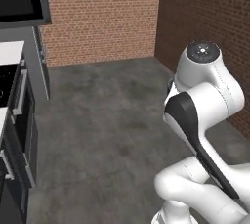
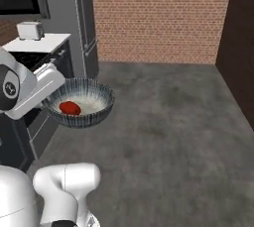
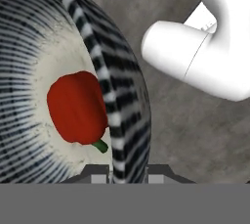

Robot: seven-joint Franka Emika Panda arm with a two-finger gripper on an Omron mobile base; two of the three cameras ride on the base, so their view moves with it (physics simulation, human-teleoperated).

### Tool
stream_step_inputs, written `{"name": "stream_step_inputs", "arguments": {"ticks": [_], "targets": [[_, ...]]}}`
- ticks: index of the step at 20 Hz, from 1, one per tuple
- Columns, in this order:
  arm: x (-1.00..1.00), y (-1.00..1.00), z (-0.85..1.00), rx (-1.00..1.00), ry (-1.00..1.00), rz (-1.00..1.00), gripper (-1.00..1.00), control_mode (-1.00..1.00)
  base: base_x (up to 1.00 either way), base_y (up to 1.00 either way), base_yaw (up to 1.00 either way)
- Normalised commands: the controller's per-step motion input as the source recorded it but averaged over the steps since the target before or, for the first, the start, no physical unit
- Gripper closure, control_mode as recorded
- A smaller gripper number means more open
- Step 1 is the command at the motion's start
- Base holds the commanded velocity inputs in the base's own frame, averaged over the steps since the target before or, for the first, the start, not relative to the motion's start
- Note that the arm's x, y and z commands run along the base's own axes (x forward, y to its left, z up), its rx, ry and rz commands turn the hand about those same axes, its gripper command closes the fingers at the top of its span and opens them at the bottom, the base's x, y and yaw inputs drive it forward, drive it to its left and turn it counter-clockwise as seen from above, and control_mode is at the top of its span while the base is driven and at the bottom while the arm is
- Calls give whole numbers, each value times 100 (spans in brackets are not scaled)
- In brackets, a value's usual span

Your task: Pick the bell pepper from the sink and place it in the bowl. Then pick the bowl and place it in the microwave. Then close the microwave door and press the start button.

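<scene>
The jaws are closed narrow on the rim of the bowl (image 3: pixel 119 100), one dark tip on either side of the striped wall at the bottom of the hand view, so the gripper (image 3: pixel 127 173) holds the bowl up by its edge. In the right base view the gripper itself is hidden behind the white wrist, which meets the bowl (image 2: pixel 79 103) at its left rim.

The bowl is wide and shallow, with fine dark and pale stripes running down its sides and a plain pale floor. It hangs in the air above the grey floor (image 2: pixel 163 117), touching neither the floor nor any counter, and sits roughly level.

The bell pepper (image 3: pixel 77 107) lies inside the bowl on the pale bottom, glossy red, with its short green stem pointing toward the gripped side of the rim. In the right base view the bell pepper (image 2: pixel 70 107) rests left of the bowl's centre, near the wrist.

Beyond the bowl, at the left of the right base view, stands a run of dark cabinets with a white counter (image 2: pixel 42 43) on top. A pale toaster (image 2: pixel 30 30) sits on the counter's far left part. A tall grey refrigerator (image 2: pixel 82 18) rises beside the counter's right end, and a brick wall (image 2: pixel 158 18) closes the room behind it.
</scene>
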Motion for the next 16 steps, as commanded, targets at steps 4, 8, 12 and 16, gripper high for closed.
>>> {"name": "stream_step_inputs", "arguments": {"ticks": [4,8,12,16], "targets": [[0,0,0,0,0,0,100,100,100,-41,-2],[0,0,0,0,0,0,100,100,100,-62,4],[0,0,0,0,0,0,100,100,100,-62,34],[0,0,0,0,0,0,100,100,100,-48,52]]}}
